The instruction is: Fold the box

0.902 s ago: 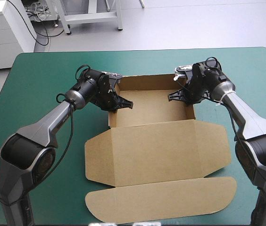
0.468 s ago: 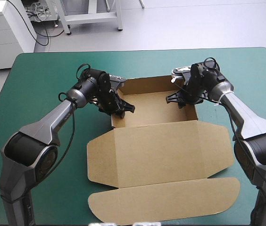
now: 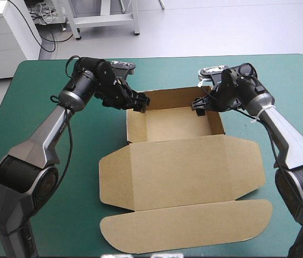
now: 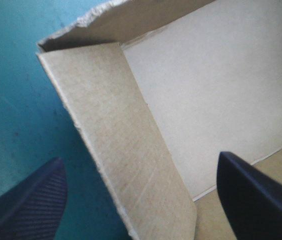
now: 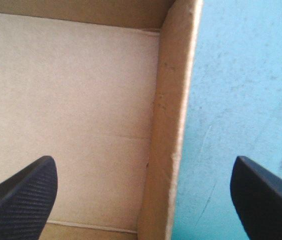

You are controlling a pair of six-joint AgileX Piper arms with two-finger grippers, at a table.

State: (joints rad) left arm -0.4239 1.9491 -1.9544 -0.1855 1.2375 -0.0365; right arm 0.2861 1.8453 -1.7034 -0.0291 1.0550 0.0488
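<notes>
The brown box [image 3: 173, 124] stands mid-table as an open tray with its walls raised. Its lid [image 3: 181, 172] and front flap [image 3: 189, 228] lie flat toward the near edge. My left gripper [image 3: 139, 102] hangs open over the tray's far left corner. In the left wrist view the left gripper [image 4: 138, 160] straddles the left wall [image 4: 126, 135] without touching it. My right gripper [image 3: 199, 103] is open over the far right corner. In the right wrist view the right gripper [image 5: 142, 160] has the right wall [image 5: 171, 100] between its spread fingers, apart from both.
The teal-green cover [image 3: 38, 107] lies bare to the left and right of the box and along the far edge behind it. The flat front flap reaches close to the table's near edge.
Both grippers have opened and let go of the box's side walls. They rose, the left one farther. The walls stay upright.
</notes>
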